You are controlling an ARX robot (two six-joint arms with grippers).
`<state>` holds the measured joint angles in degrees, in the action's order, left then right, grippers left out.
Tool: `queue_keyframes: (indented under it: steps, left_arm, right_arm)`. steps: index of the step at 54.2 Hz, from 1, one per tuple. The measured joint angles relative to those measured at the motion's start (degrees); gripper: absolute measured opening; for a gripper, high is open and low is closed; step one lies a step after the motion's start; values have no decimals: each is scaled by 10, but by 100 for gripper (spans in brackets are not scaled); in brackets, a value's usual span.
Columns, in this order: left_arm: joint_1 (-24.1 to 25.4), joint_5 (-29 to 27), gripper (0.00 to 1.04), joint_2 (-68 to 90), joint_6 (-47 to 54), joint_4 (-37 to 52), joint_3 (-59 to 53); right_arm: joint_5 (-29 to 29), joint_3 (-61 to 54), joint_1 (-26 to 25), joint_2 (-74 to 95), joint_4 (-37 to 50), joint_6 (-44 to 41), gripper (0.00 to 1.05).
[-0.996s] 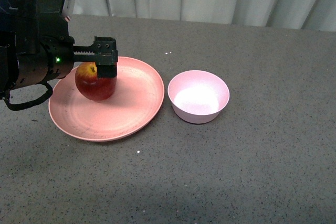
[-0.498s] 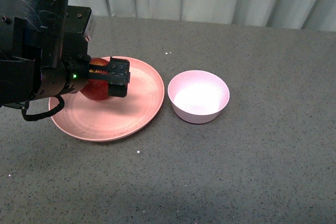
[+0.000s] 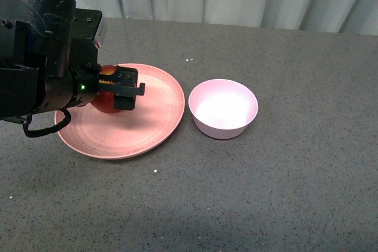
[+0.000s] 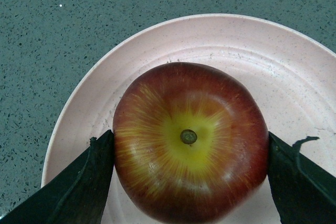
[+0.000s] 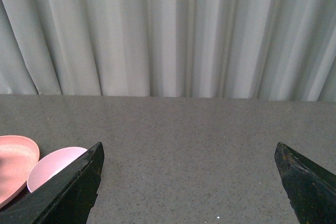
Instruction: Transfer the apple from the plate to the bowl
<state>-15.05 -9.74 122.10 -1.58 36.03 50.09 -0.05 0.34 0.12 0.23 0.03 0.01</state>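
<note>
L gripper (image 3: 113, 90) dropped, clasps 1 apple (image 4: 190, 141); 1 plate (image 3: 155, 117), 1 bowl (image 3: 222, 130).

The apple (image 4: 191, 140) is seen to have a smooth, glossy skin, while the plate (image 4: 294, 77) is finished matt and faintly speckled, with fine rings marked in it. The bowl (image 3: 221, 129) is shown as plain and smooth, the tabletop (image 3: 283, 181) as matt, grainy and flecked, and the curtain (image 5: 168, 30) as pleated cloth.
</note>
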Motion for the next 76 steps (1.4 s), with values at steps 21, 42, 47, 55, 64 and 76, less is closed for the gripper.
queue_keyframes:
  steps: [21,42,47,55,64,76]
  left_arm:
    - [-9,27,73,-36,-23,-4,-9]
    - [-112,55,73,-68,-22,-9,23]
    - [-132,56,73,-58,-19,-15,40]
    - [-158,55,73,-30,-15,-27,72]
    - [-177,59,73,10,-10,-45,107]
    - [-185,49,73,43,-1,-59,130]
  right_arm:
    - [0,0,0,0,0,0,95]
    - [0,0,0,0,0,0,95]
    - [0,0,0,0,0,0,95]
    - [0,0,0,0,0,0,95]
    - [0,0,0,0,0,0,95]
    - [0,0,0,0,0,0,95]
